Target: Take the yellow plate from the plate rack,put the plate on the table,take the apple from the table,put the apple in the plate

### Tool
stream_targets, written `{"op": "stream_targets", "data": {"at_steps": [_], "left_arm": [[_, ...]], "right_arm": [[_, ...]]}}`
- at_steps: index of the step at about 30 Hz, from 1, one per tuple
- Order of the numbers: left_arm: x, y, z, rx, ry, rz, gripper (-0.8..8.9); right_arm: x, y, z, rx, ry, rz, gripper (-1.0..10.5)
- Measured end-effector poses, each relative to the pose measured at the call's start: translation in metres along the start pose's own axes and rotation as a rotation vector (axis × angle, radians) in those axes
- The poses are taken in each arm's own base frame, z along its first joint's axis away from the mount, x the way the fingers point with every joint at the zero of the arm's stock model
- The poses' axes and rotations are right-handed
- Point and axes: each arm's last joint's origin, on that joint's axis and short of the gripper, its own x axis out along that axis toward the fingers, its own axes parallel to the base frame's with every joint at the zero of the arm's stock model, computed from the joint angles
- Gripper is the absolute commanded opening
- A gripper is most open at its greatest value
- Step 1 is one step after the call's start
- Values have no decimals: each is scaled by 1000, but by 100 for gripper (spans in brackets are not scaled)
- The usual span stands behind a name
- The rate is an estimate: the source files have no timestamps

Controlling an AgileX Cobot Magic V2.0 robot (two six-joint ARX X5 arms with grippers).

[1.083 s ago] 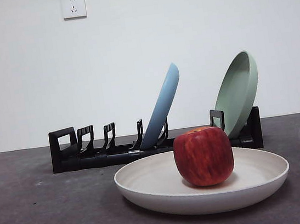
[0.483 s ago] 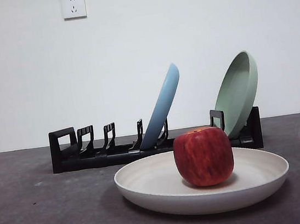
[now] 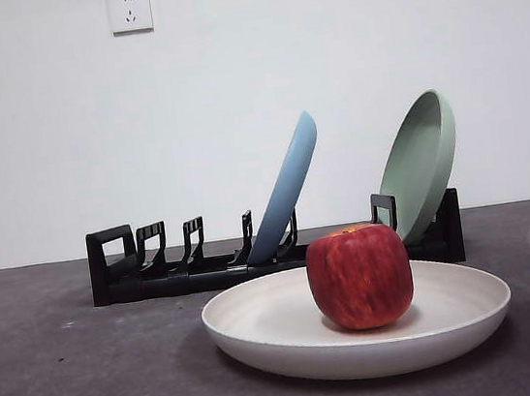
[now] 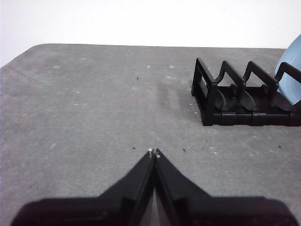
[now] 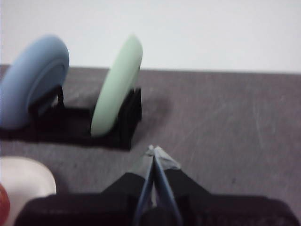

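Observation:
The cream yellow plate (image 3: 293, 336) lies flat on the dark grey table (image 3: 85, 388) in front of the black plate rack (image 3: 148, 272). The red apple (image 3: 359, 276) sits inside the plate, right of its middle. The plate's edge (image 5: 23, 181) and a sliver of the apple (image 5: 3, 205) show in the right wrist view. My left gripper (image 4: 154, 152) is shut and empty above bare table, apart from the rack's handle end (image 4: 209, 96). My right gripper (image 5: 153, 150) is shut and empty, to the right of the rack (image 5: 124, 125). Neither arm shows in the front view.
A light blue plate (image 3: 288, 190) and a pale green plate (image 3: 422, 163) lean in the rack's slots; both show in the right wrist view, the blue plate (image 5: 30, 87) and the green plate (image 5: 115, 87). Two wall sockets (image 3: 130, 11) sit on the white wall behind.

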Motion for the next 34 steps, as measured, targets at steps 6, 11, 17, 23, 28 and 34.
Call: {"op": "stream_targets", "data": {"at_steps": [6,11,17,23,28,34], "left_arm": [[0,0,0,0,0,0,-3],[0,0,0,0,0,0,-3],[0,0,0,0,0,0,-3],[0,0,0,0,0,0,-3],[0,0,0,0,0,0,-3],[0,0,0,0,0,0,-3]], "right_arm": [[6,0,-20,48,27,0,1],[7,1,-27,80,53,0,1],[7,1,-27,117,58,-1,1],[8,1,-28,152,68,-5,1],[8,1,-28,158,68,-6,1],[8,1,-28,159,68,-6,1]]}}
